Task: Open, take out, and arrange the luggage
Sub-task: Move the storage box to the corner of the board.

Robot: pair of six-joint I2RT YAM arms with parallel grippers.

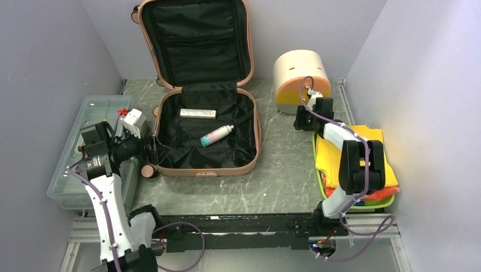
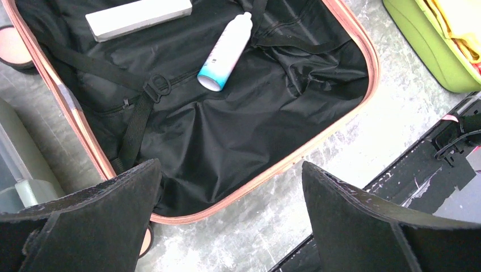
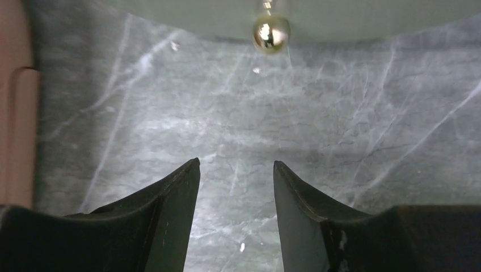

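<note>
The luggage (image 1: 204, 170) was found open at mid-table. Its bottle (image 2: 225, 52) lay at 12 o'clock from the nearer left gripper (image 2: 230, 167), long axis set 1 to 7 o'clock. Both it and the right gripper (image 3: 236, 164) were spread, empty.

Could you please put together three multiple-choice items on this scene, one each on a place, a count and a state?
1. Within the luggage, the bottle lies: A) nearer the arms than the white box; B) behind the white box; C) on top of it.
2. Loose items in the luggage: A) none; B) two; C) four.
3. The left pincer is: A) shut on the bottle; B) shut on the white box; C) open and empty.

Answers: 1 A, the top view shows the bottle in front of the box, apart from it. 2 B, only the bottle and the box lie inside. 3 C, its fingers stand wide apart with nothing between them.
</note>
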